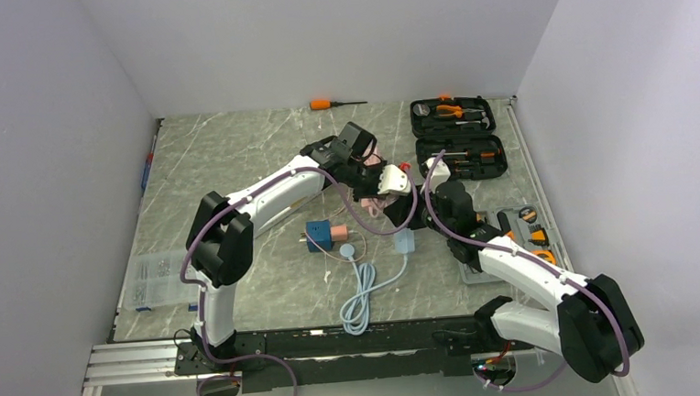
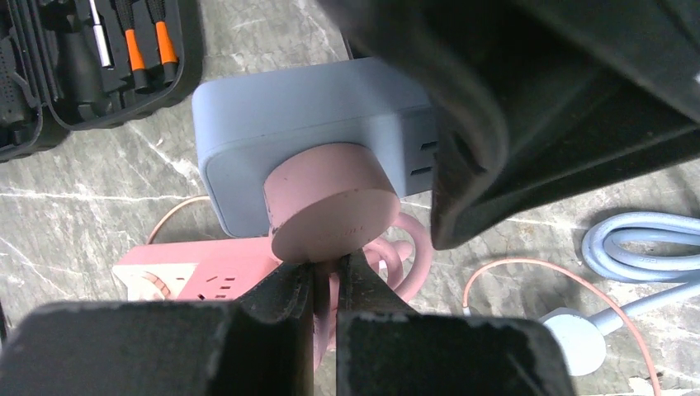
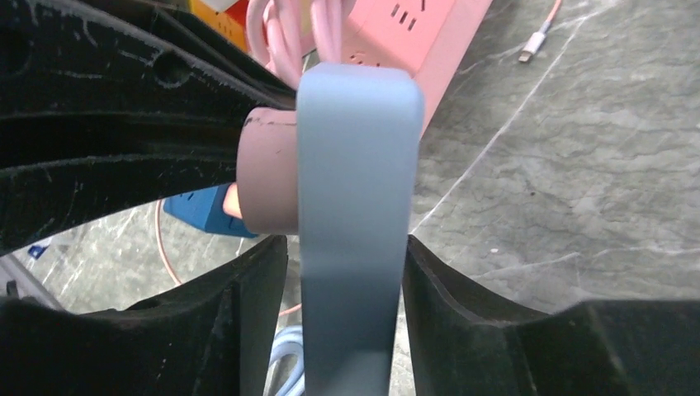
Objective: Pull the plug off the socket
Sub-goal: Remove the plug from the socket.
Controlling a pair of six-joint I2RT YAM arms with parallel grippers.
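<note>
My left claw (image 2: pixel 326 276) is closed all the way. Its two black fingertips pinch a strip of pink cable (image 2: pixel 327 285) just beneath the round pink plug (image 2: pixel 330 206), at the bottom middle of my left wrist view. That plug is still seated in the broad face of the blue-grey rectangular plastic socket block (image 2: pixel 305 107), which fills the upper middle of the same frame, with two slots showing at its right end.

My right claw (image 3: pixel 347 272) straddles the same block from its narrow edge. In the right wrist view the block stands upright in the centre, with one black finger (image 3: pixel 256 322) on its left and the other on its right. The jaws stand partly apart, about the block's thickness. The right finger lies against the block and the left looks a sliver off it, so I cannot tell whether I am truly clamping.

In the overhead view both claws meet a little right of centre on the grey marble-patterned tabletop (image 1: pixel 234 159).

A flat pink power strip (image 2: pixel 206 276) lies on the table below the block, at the lower left of my left wrist view. An open black tool case with orange-handled tools (image 2: pixel 82 66) sits in the upper left corner. A coiled light blue cable (image 2: pixel 636 239) lies at the right edge, and a small blue cube adapter (image 1: pixel 318 232) rests near the table's middle.
</note>
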